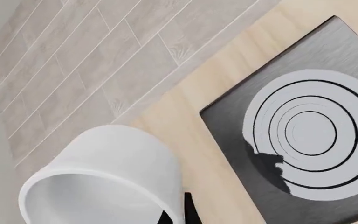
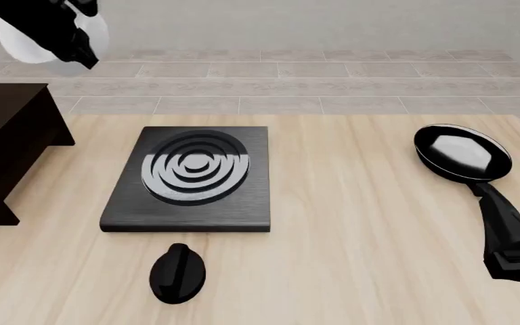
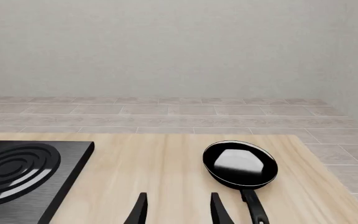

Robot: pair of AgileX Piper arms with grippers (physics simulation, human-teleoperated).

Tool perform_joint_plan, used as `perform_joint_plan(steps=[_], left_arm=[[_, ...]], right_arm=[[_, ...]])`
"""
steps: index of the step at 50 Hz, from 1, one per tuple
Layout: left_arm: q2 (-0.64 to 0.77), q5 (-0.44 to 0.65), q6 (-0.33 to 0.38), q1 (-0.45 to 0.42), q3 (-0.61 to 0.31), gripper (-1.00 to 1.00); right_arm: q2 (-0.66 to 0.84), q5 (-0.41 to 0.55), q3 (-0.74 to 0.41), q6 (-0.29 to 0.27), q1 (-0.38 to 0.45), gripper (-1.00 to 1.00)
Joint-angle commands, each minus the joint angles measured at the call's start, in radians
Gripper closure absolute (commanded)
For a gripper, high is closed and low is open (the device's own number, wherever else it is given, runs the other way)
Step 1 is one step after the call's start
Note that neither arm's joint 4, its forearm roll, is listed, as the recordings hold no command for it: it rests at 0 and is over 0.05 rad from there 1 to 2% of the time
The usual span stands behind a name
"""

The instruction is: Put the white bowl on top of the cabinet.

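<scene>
The white bowl (image 2: pixel 21 37) hangs high in the air at the far left, tilted on its side, with my left gripper (image 2: pixel 78 47) shut on its rim. In the left wrist view the bowl (image 1: pixel 104 172) fills the near corner and one dark finger (image 1: pixel 189 209) shows at its wall. The dark brown cabinet (image 2: pixel 7 128) stands at the table's left edge, lower in the picture than the bowl, its flat top bare. My right gripper (image 3: pixel 179 210) is open with nothing between its fingers, low over the table near the pan.
A black stove plate (image 2: pixel 192 177) with concentric rings lies mid-table, also in the left wrist view (image 1: pixel 309 135). A black knob-like object (image 2: pixel 178 272) sits in front of it. A black frying pan (image 2: pixel 463 152) lies at the right, its handle toward my right arm (image 2: pixel 513 244).
</scene>
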Motion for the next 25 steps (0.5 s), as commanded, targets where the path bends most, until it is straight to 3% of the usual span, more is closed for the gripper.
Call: perform_joint_plan(steps=[1,11,18,25], left_arm=[[-0.075,-0.043,0.063,0.112,0.107,1.00],[-0.082,-0.031,0.068,0.195,0.097,1.00],[-0.050,0.018,0.067,0.246,0.011,1.00],[-0.031,0.042,0.059,0.283,-0.015,1.00]], right_arm=[[0.000,0.000,0.000,0.000,0.000,-1.00],[-0.001,0.000,0.000,0.000,0.000,-1.00],[0.000,0.000,0.000,0.000,0.000,-1.00],[0.000,0.000,0.000,0.000,0.000,-1.00]])
